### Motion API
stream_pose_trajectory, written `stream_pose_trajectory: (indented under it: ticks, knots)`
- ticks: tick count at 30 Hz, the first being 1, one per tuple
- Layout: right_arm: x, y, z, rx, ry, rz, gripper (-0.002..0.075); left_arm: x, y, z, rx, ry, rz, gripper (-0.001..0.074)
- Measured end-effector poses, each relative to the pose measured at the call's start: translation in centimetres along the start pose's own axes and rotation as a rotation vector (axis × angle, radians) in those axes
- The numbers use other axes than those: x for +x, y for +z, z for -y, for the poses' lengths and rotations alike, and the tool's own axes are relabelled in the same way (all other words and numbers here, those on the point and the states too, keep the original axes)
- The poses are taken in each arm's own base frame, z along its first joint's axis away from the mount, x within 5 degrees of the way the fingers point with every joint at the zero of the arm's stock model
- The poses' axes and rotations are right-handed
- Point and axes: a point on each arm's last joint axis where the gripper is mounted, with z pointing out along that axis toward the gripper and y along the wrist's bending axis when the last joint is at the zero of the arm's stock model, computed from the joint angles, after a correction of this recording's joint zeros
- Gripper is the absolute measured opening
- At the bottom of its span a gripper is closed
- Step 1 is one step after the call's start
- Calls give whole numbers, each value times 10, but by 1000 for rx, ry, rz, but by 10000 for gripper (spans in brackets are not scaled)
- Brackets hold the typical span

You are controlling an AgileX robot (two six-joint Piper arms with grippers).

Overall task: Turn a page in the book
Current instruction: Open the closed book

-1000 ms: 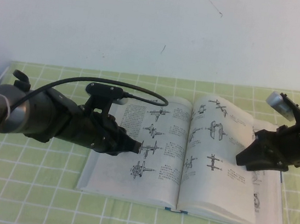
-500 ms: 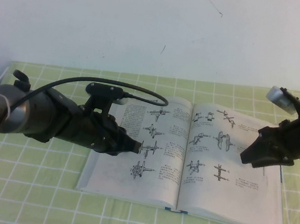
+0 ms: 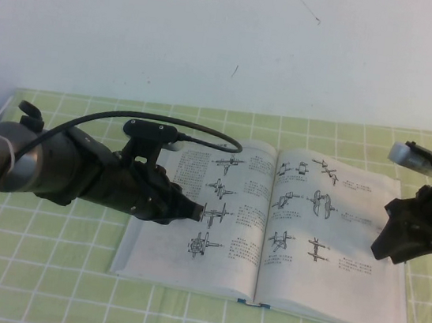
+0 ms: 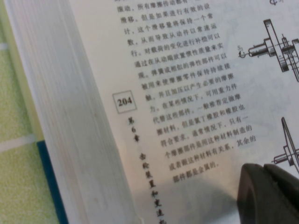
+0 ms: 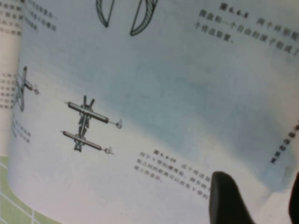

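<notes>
Your book lies open at the centre of the desk, spine running twelve to six. The page with the six shaft sketches lies nearly flat on the three o'clock half, bowing slightly in the right wrist view. Your left end effector sits on the nine o'clock leaf beside the stacked sketches, fingers pinched narrow together, tip down by the text under page number 204. Your right end effector hovers at three o'clock over the page's outer edge, fingers parted with a clear gap, gripping nothing.
</notes>
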Motion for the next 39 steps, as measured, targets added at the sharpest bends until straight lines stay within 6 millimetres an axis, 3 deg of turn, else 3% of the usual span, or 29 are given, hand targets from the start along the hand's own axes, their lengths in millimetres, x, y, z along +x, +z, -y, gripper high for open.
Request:
stream_pose_trajectory:
  ticks: [13, 23, 30, 34, 39]
  knots:
    - [-7, 16, -2, -134, 42, 27, 290, 0, 0, 0, 2, -8, 3, -4]
    - [-14, 32, -24, -175, -19, 37, 290, 0, 0, 0, 2, -12, 4, -4]
    - [-20, 32, -31, -243, -30, 104, 290, 1, 0, 1, 22, -11, -7, -4]
    - [-25, 31, -36, -286, -35, 160, 290, 2, -5, 12, 115, 19, -42, -4]
    - [-27, 32, -35, -284, -51, 179, 290, -3, -29, 33, 248, 106, -44, -4]
